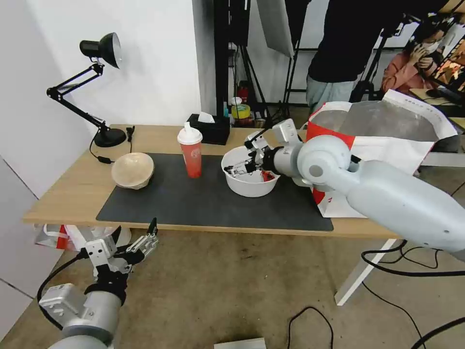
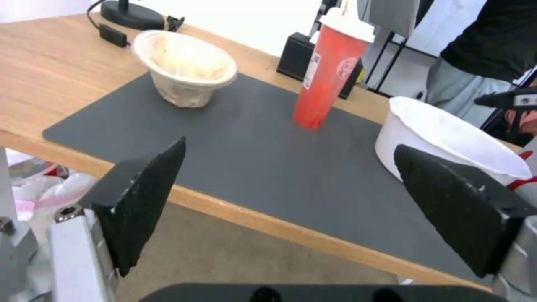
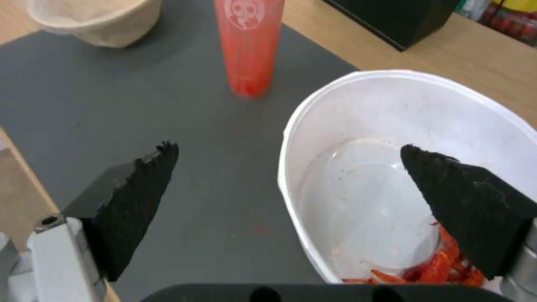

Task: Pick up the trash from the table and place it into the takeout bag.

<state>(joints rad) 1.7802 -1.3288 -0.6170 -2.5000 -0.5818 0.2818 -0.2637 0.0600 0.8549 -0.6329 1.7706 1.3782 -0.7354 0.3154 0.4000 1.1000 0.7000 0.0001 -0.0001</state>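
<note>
Left gripper: jaws apart, in front of the table front edge.
Right gripper: jaws spread over the white bowl rim.
Mat: carries bowl, cup, pulp bowl.
Back edge: tissue box, lamp.
Right end: bag.

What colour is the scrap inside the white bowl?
Red-orange scrap, lying at the bottom of the white bowl; the right wrist view shows it best.
</note>
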